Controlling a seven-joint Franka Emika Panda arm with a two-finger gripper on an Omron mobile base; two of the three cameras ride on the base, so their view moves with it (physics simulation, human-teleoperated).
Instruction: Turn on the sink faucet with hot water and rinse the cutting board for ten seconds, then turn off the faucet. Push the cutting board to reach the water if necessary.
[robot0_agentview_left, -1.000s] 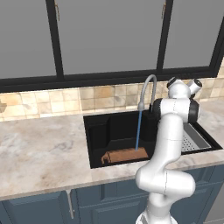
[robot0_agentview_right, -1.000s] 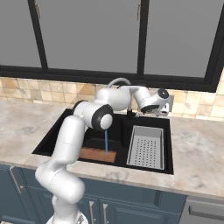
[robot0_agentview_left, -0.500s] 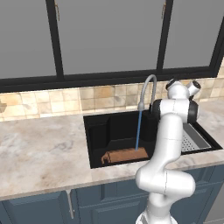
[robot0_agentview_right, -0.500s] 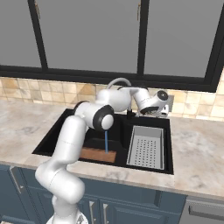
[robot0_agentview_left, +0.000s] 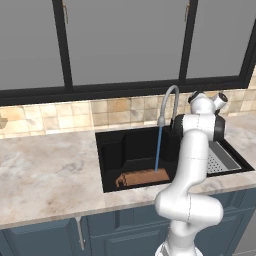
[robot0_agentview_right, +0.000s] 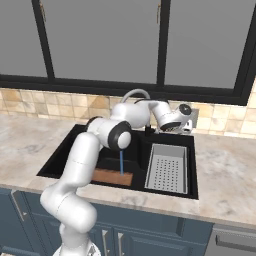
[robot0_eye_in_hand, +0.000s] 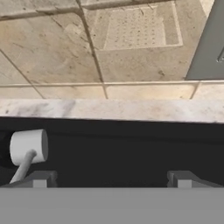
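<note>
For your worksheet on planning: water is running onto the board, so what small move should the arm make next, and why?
Probably ease the open tool toward the grey faucet handle at its left. The water already lands on the cutting board, so shutting off comes next.

We see even, soft, rendered light with no clear source and no glare. The bench (robot0_agentview_left: 50, 170) and tile wall (robot0_agentview_right: 30, 102) are brightly and flatly lit; the sink (robot0_agentview_left: 112, 150) interior stays nearly black, swallowing detail. Shadows are faint. Edges look slightly soft and pixelated, the tiles blurriest in the hand view, with no edge distortion.
</note>
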